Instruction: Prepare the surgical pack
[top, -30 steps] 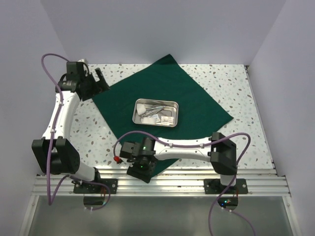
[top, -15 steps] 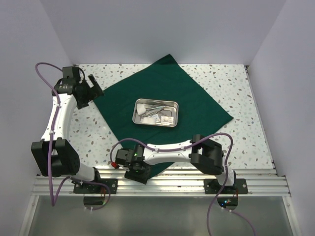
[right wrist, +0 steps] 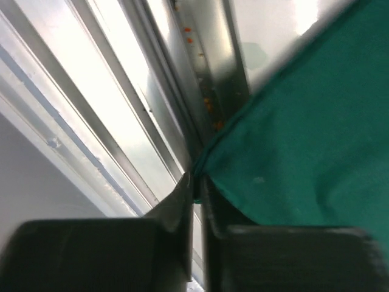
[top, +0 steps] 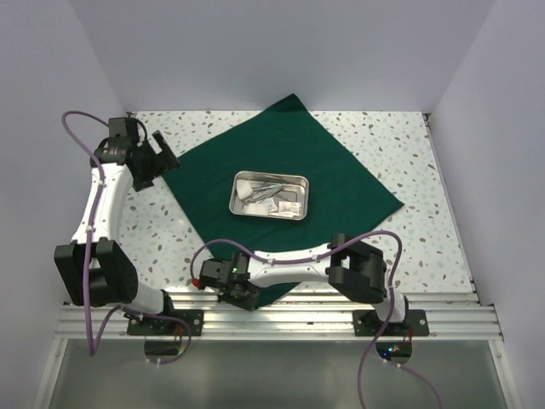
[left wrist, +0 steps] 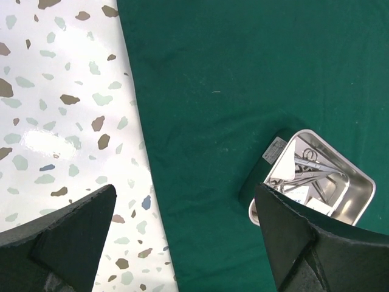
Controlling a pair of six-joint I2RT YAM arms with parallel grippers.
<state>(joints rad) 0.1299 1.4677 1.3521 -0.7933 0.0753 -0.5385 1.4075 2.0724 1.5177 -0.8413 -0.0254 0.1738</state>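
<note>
Two arms are in play, and the tray (top: 272,175) is the mark to steer by: it sits flat in the middle of the cloth (top: 341,170), shiny steel on dark green. Inside the tray lie scissors (left wrist: 310,167) or forceps, ring handles showing, with white gauze (top: 255,204) packed beside them. The cloth is spread open under the tray as one flat sheet, turned like a diamond on the speckled table (top: 400,145), with one corner pointing away beyond the tray and one pointing back toward the arm bases. On that near side of the tray, down low, is the right gripper (top: 243,294). Its wrist view shows the jaws drawn almost together with the very tip of the cloth's near corner pinched between them, right above the metal rail (right wrist: 121,91) that runs along the table's near edge. So that is a grip on the cloth, tight and at the point. To the left of the tray, well apart from it, the left gripper (left wrist: 185,187) hangs above the cloth's left edge, jaws spread wide and holding nothing. Green cloth lies under one finger and bare table under the other. From that wrist the tray shows off to the lower right, its contents clear to see.
</note>
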